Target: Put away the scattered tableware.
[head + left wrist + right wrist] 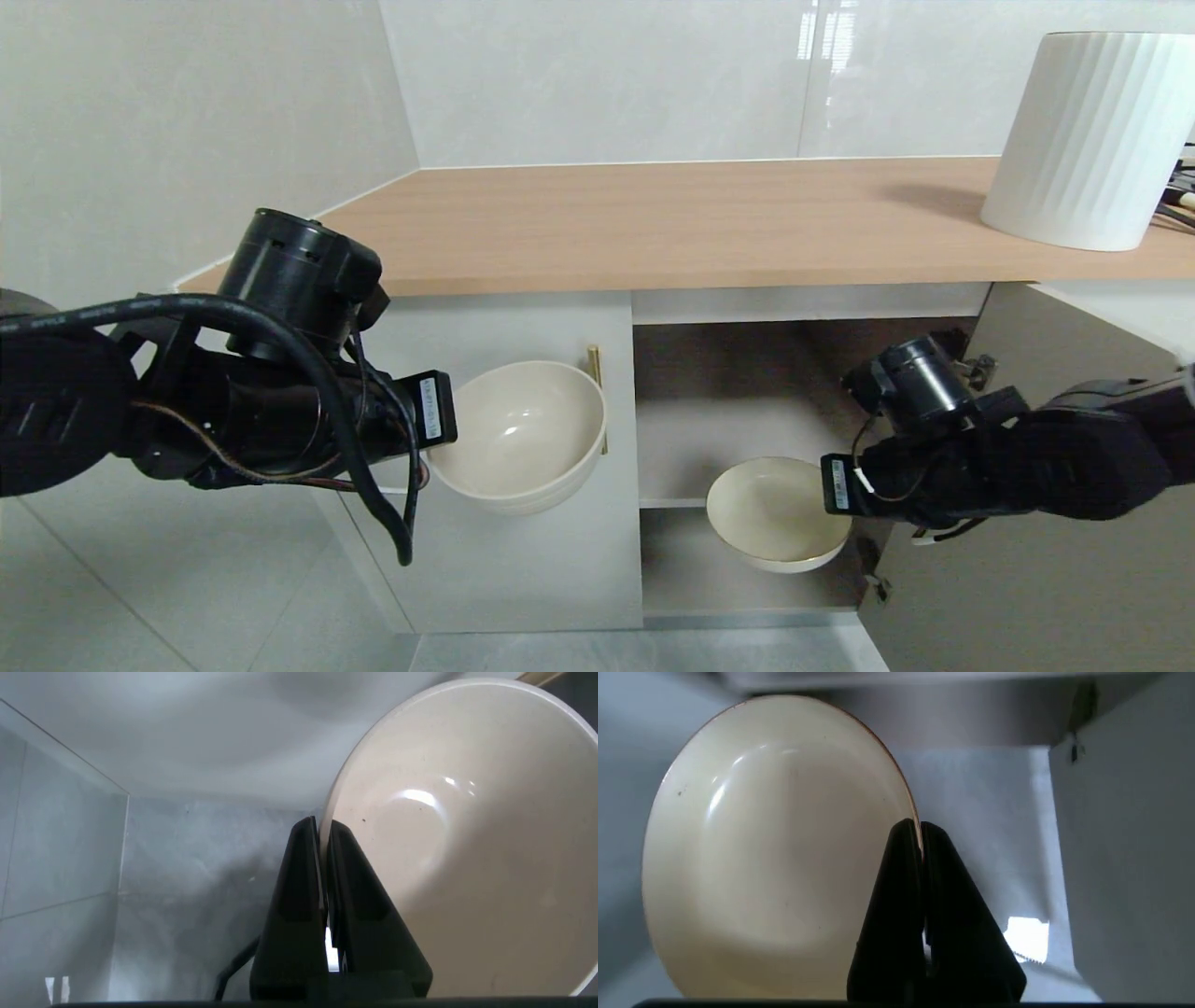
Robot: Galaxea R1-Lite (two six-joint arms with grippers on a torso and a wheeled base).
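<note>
My left gripper [441,439] is shut on the rim of a large cream bowl [523,434], held in the air in front of the closed left cabinet door. In the left wrist view the fingers [304,873] pinch the bowl [467,831] at its edge. My right gripper [836,485] is shut on the rim of a smaller cream bowl [775,509] with a thin dark rim line, held in the air in front of the open cabinet. The right wrist view shows that bowl [775,831] clamped between the fingers [901,859].
The cabinet [728,411] under the wooden counter [672,224] stands open, its door [1036,597] swung out to the right. A shelf [672,502] divides its inside. A gold handle [596,373] sits on the closed left door. A white ribbed canister [1088,140] stands on the counter's right.
</note>
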